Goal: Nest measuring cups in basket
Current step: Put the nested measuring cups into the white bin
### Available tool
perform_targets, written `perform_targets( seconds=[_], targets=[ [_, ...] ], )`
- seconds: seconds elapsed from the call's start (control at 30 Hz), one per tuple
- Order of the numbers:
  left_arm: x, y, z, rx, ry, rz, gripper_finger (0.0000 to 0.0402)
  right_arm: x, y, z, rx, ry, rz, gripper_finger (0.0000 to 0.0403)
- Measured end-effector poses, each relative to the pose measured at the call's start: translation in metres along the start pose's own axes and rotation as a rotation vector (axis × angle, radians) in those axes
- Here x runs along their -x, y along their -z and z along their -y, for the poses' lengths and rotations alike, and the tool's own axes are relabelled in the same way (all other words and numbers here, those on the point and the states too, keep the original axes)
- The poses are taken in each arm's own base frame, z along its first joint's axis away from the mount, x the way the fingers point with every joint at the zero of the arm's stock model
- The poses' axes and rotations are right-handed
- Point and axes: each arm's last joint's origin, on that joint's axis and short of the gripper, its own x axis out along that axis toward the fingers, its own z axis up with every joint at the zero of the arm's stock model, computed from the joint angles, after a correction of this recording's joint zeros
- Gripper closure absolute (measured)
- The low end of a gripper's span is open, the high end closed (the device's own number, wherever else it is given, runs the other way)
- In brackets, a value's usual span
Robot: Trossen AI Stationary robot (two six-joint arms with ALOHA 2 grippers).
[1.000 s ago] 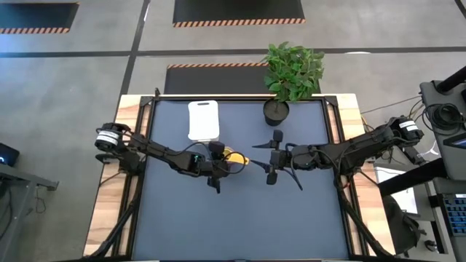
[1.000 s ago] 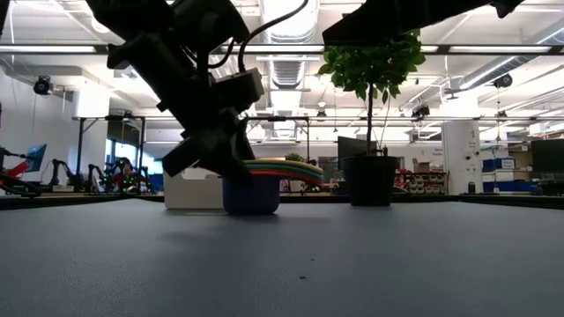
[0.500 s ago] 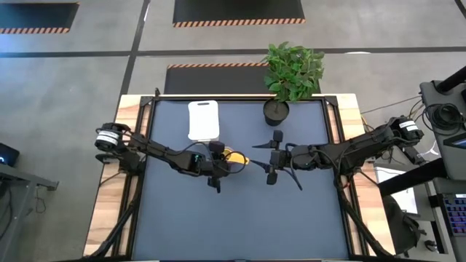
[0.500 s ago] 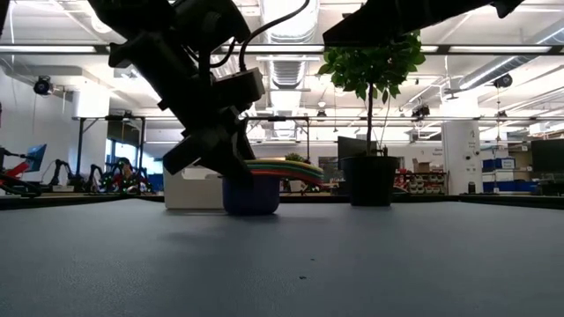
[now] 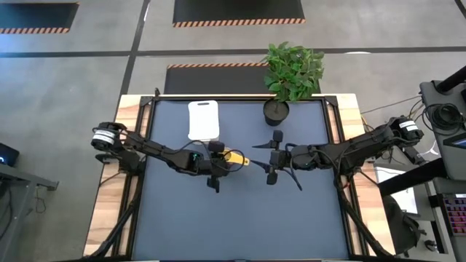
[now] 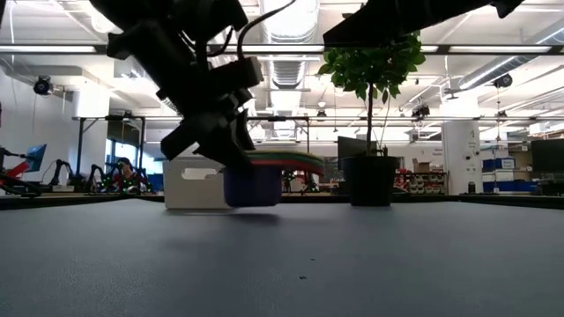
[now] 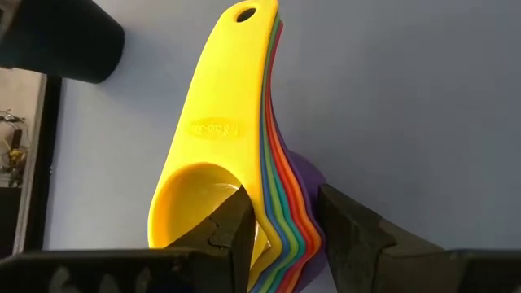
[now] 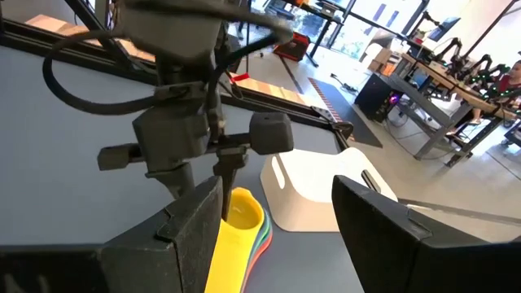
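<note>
high view: the left gripper (image 5: 215, 166) sits mid-table over the nested measuring cups (image 5: 233, 158), with the yellow one showing on top. the white basket (image 5: 203, 120) stands apart from them, toward the far edge, with no cups in it. the right gripper (image 5: 271, 157) waits just beside the stack, fingers spread wide, holding nothing. a potted plant (image 5: 291, 73) stands at the far edge.

low view: the left gripper (image 6: 231, 145) holds the stack (image 6: 260, 176), whose blue bottom cup looks just clear of the table (image 6: 352, 264), so a lift seems under way.

left wrist view: the left fingers (image 7: 236, 236) are pinched on the rims of the stacked cups (image 7: 236, 146), one inside the yellow bowl and one outside.

right wrist view: the yellow cup (image 8: 236, 224) hangs under the left gripper (image 8: 224, 183), with the basket (image 8: 326, 191) just behind.

judging by this, the nesting looks done; carrying the stack to the basket and setting it inside is left.
</note>
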Motion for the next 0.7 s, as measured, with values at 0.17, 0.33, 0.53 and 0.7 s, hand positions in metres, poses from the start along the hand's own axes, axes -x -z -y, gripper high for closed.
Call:
perform_targets(
  seconds=[0.17,0.33,0.53,0.7],
  targets=[
    [0.014,-0.006,-0.003,-0.007,-0.011,0.044,0.03,0.0,0.0,0.0,0.0,0.0,-0.001,0.0182],
    [0.049,-0.01,-0.021,-0.021,-0.045,0.096,0.0299,0.0,0.0,0.0,0.0,0.0,-0.001,0.0182],
    [0.087,0.009,-0.071,0.068,-0.19,0.035,0.0299,0.0,0.0,0.0,-0.002,0.0,0.001,0.0182],
    [0.086,0.029,-0.112,0.418,-0.359,-0.025,0.0299,0.0,-0.001,0.0,-0.004,0.001,0.005,0.0182]
  ],
)
